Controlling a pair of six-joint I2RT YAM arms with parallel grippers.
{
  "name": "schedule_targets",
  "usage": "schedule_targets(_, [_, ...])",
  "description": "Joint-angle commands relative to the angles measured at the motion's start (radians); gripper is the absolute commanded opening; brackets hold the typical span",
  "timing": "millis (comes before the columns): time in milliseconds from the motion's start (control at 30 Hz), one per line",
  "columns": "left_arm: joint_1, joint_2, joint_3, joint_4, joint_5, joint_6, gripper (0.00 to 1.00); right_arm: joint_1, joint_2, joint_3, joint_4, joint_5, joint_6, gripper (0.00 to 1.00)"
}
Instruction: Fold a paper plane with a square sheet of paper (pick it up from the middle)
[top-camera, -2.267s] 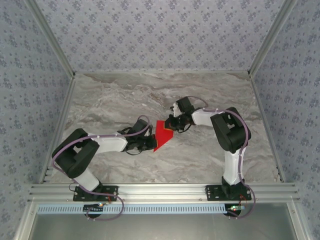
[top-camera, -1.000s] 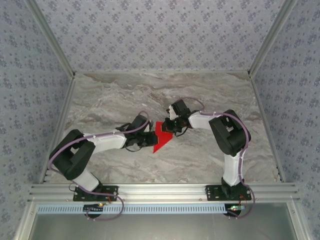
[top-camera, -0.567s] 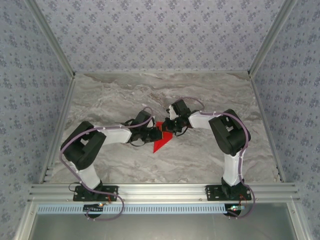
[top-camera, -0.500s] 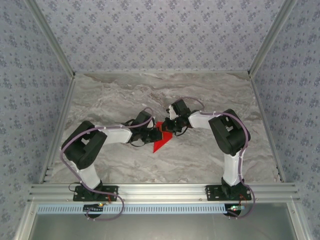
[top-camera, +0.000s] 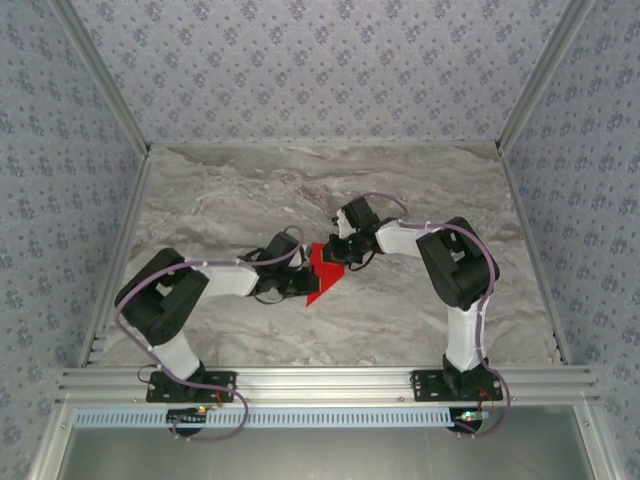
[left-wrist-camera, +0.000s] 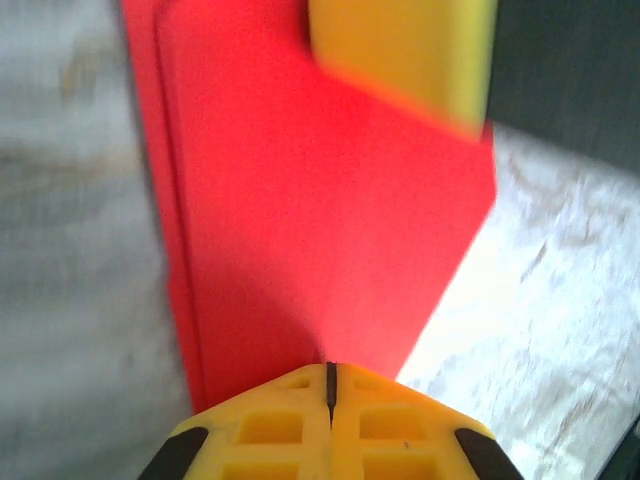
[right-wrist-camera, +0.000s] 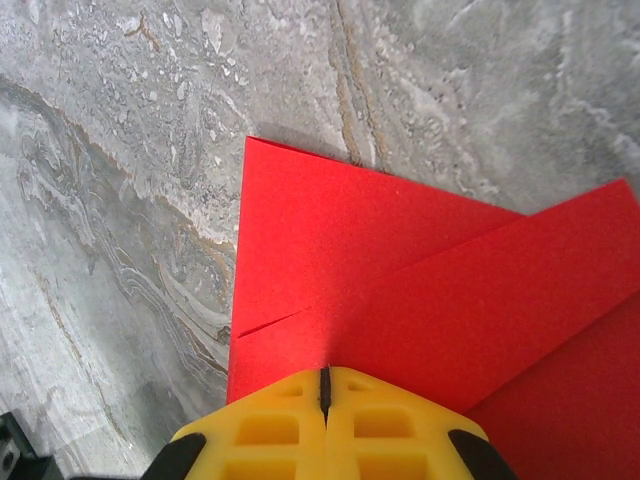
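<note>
The red sheet of paper (top-camera: 322, 272) lies on the marble table (top-camera: 420, 180) between the two arms, folded into overlapping layers with slanted edges (right-wrist-camera: 400, 280). My left gripper (top-camera: 303, 280) is shut, its yellow tips (left-wrist-camera: 329, 368) resting on the sheet's near edge (left-wrist-camera: 320, 200). From the other side my right gripper (top-camera: 338, 256) is shut too, tips (right-wrist-camera: 324, 372) down on a folded flap beside a short slit between layers. A yellow finger of the right gripper (left-wrist-camera: 400, 50) shows at the top of the left wrist view.
Patterned walls and metal rails (top-camera: 130, 230) ring the marble table. Both arm bases (top-camera: 190, 385) stand on the front rail. Bare marble lies behind and to either side of the paper.
The left gripper slid in to the paper's left edge, closed fully and drew back a little toward the near side. The right gripper stayed shut on the paper's far corner.
</note>
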Motion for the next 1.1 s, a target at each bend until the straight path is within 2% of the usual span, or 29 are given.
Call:
schedule_targets(0, [-0.042,-0.054,-0.064,-0.111,0.018,0.008,0.02,-0.009,0.083,-0.024,-0.109,0.126,-0.001,0.0])
schedule_targets(233, [-0.059,-0.134,-0.131,-0.138,-0.009,-0.014,0.01,-0.009,0.082,-0.029,-0.107,0.121,-0.001,0.0])
schedule_targets(433, [-0.052,-0.208,-0.041,-0.163,-0.079,0.006,0.04,-0.01,0.039,0.004,-0.099,0.064,0.017,0.0])
schedule_targets(567, [-0.023,-0.232,0.022,-0.153,-0.146,0.001,0.17,-0.011,-0.05,0.021,-0.077,0.045,0.049,0.02])
schedule_targets(633, [-0.003,-0.233,0.039,-0.144,-0.184,-0.015,0.24,-0.016,-0.099,0.014,-0.061,0.052,0.061,0.09])
schedule_targets(733, [0.026,-0.23,0.057,-0.147,-0.257,-0.049,0.38,-0.033,-0.158,-0.019,-0.049,0.095,0.137,0.21])
schedule_targets(833, [0.047,-0.22,0.069,-0.157,-0.316,-0.077,0.47,-0.053,-0.194,-0.072,-0.034,0.145,0.207,0.33])
schedule_targets(933, [0.065,-0.208,0.072,-0.166,-0.351,-0.101,0.59,-0.058,-0.203,-0.106,-0.017,0.163,0.238,0.41])
schedule_targets(1067, [0.08,-0.2,0.062,-0.172,-0.366,-0.109,0.72,-0.051,-0.171,-0.1,-0.016,0.136,0.251,0.45])
